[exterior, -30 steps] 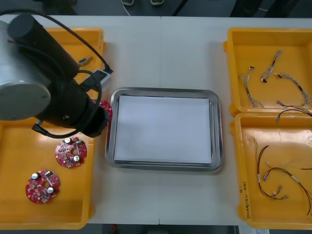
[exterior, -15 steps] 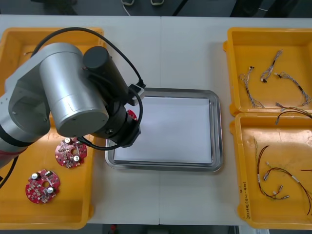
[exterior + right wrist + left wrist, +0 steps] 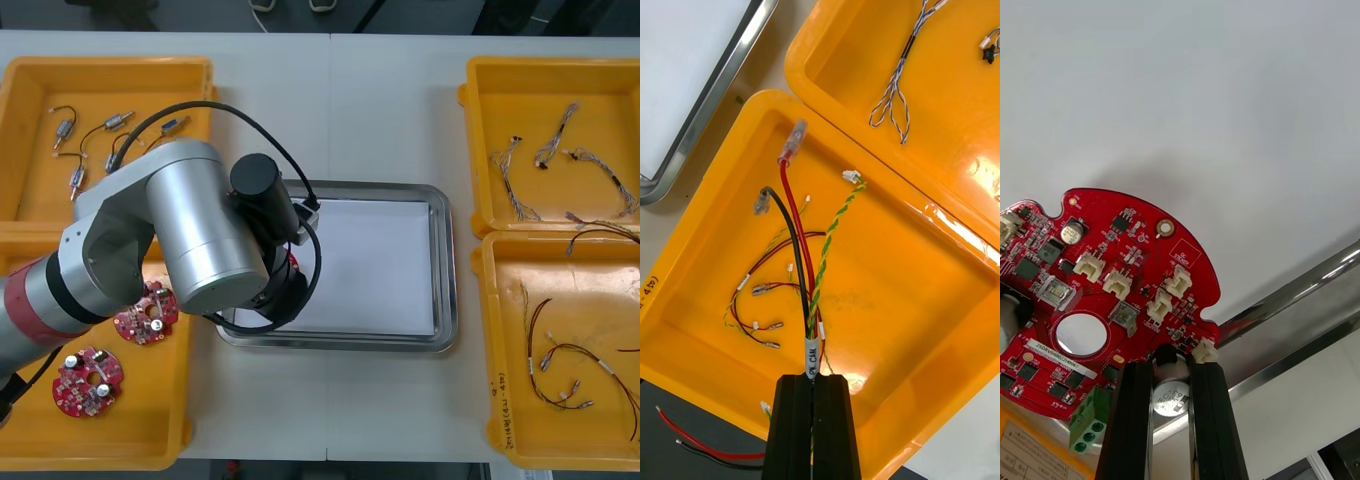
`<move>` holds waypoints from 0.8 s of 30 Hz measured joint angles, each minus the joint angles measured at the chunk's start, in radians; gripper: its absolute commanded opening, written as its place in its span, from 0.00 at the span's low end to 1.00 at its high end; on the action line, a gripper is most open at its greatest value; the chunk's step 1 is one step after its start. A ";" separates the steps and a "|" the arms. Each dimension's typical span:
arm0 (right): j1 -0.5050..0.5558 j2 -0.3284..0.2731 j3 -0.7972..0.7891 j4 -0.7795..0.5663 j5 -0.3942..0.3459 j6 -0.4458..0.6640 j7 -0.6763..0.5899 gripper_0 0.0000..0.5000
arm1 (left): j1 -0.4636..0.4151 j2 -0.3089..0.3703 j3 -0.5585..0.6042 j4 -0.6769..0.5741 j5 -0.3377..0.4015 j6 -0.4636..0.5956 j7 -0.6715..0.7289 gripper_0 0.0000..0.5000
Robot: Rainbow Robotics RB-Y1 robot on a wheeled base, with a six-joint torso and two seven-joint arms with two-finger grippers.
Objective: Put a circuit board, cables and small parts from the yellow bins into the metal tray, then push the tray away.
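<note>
Your left pincer (image 3: 1171, 366) is closed narrowly on the edge of a round red circuit board (image 3: 1105, 285) and holds it over the white inside of the metal tray (image 3: 446, 270), close to the tray's left rim. Your right pincer (image 3: 812, 384) is clamped on a cable bundle (image 3: 794, 225) of red, black and green-yellow wires, over the yellow bin (image 3: 925, 285) just right of the tray. A second board (image 3: 146, 312) and a third board (image 3: 88, 380) lie in the bin left of the tray.
</note>
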 measured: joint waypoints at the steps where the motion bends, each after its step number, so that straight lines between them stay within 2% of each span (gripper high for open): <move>1: 0.000 0.000 0.000 0.000 0.000 0.000 0.000 0.00 | 0.000 -0.003 -0.006 0.008 -0.003 -0.009 0.000 0.00; 18: 0.000 0.000 0.000 0.000 -0.001 0.001 0.000 0.00 | 0.000 -0.012 -0.093 0.039 -0.044 -0.048 0.002 0.01; 19: 0.000 0.000 0.000 0.000 -0.001 0.001 0.000 0.00 | 0.000 -0.012 -0.095 0.039 -0.044 -0.049 0.003 0.08; 20: 0.000 0.000 0.000 0.000 -0.001 0.001 0.000 0.00 | 0.000 -0.012 -0.095 0.039 -0.044 -0.049 0.005 0.26; 21: 0.000 0.000 0.000 0.000 -0.001 0.001 0.000 0.00 | 0.000 -0.012 -0.096 0.039 -0.044 -0.050 0.009 0.40; 22: 0.000 0.000 0.000 0.000 -0.001 0.001 0.000 0.00 | 0.000 -0.012 -0.096 0.039 -0.044 -0.052 0.014 0.63; 24: 0.000 0.000 0.000 0.000 -0.002 0.001 0.000 0.00 | 0.000 -0.012 -0.096 0.039 -0.045 -0.055 0.031 0.91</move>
